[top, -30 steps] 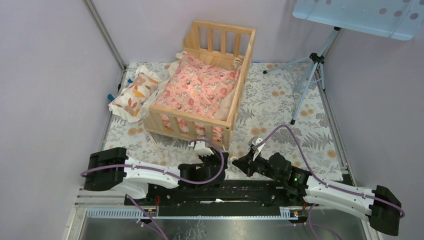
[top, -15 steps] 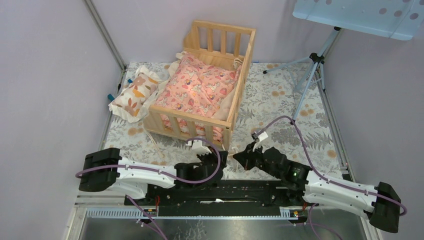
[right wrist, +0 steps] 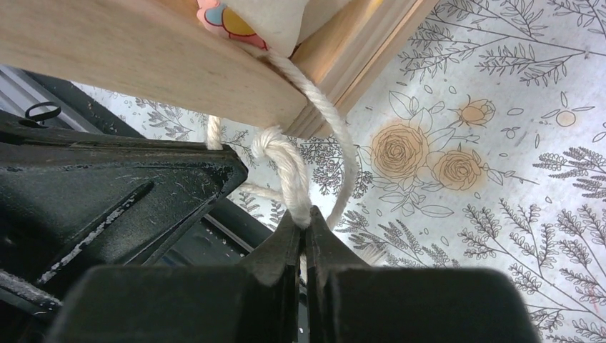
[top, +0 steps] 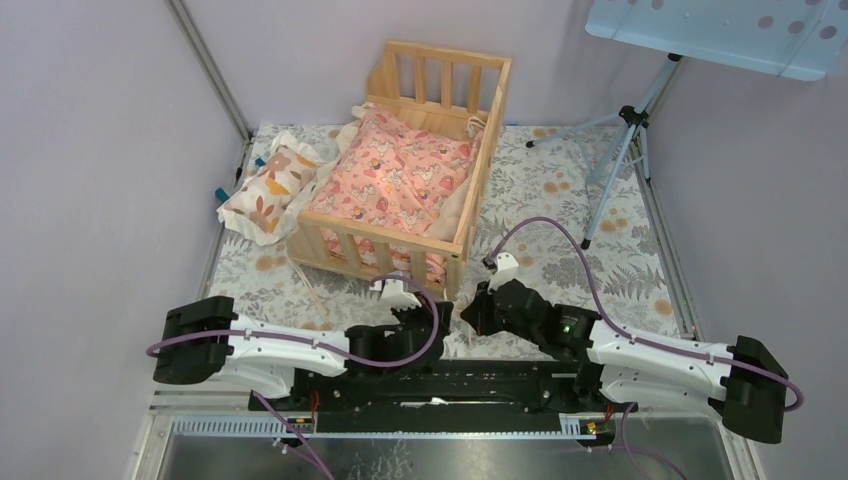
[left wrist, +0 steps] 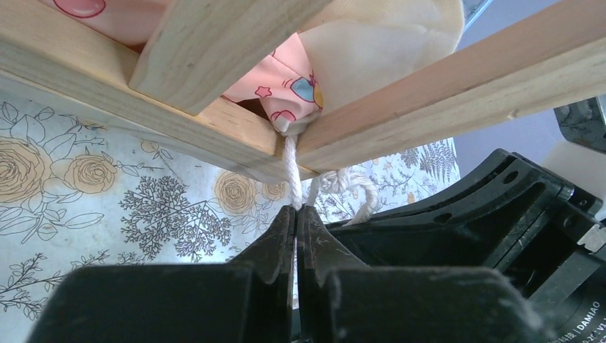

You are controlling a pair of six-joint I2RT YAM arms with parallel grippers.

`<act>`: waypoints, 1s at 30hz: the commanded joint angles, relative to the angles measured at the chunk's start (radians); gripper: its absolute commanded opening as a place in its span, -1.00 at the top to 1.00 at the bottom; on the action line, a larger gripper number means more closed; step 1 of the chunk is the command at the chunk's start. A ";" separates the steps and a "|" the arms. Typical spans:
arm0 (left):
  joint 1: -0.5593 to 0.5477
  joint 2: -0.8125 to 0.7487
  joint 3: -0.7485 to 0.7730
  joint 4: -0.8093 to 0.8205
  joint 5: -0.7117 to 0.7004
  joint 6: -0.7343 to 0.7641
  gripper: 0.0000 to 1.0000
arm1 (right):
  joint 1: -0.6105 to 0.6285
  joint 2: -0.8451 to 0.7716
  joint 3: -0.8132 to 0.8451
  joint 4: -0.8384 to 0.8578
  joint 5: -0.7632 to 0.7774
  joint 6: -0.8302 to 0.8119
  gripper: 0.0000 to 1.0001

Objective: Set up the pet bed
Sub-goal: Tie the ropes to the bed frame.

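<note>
At the near right corner of the light natural-wood slatted pet bed, which stands toward the far side of the floral-printed tablecloth, both arms work a white twisted cotton cord. Over the last second the right gripper has turned but barely moved from its place at this corner, beside the left gripper. Each pair of jaws is clenched on a cord strand, with a knot just above the right pair. Judgement: the pink patterned cushion is being tied to the frame, and tightening remains.
</note>
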 commanded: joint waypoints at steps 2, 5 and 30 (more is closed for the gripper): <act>-0.004 -0.054 0.013 0.012 -0.086 0.035 1.00 | 0.003 0.013 0.026 -0.179 0.009 0.015 1.00; -0.007 -0.066 0.005 0.033 -0.087 0.057 1.00 | 0.003 0.005 0.020 -0.201 -0.031 0.019 1.00; -0.007 -0.078 0.002 0.123 -0.080 0.165 1.00 | 0.003 0.064 -0.019 -0.218 -0.178 0.005 1.00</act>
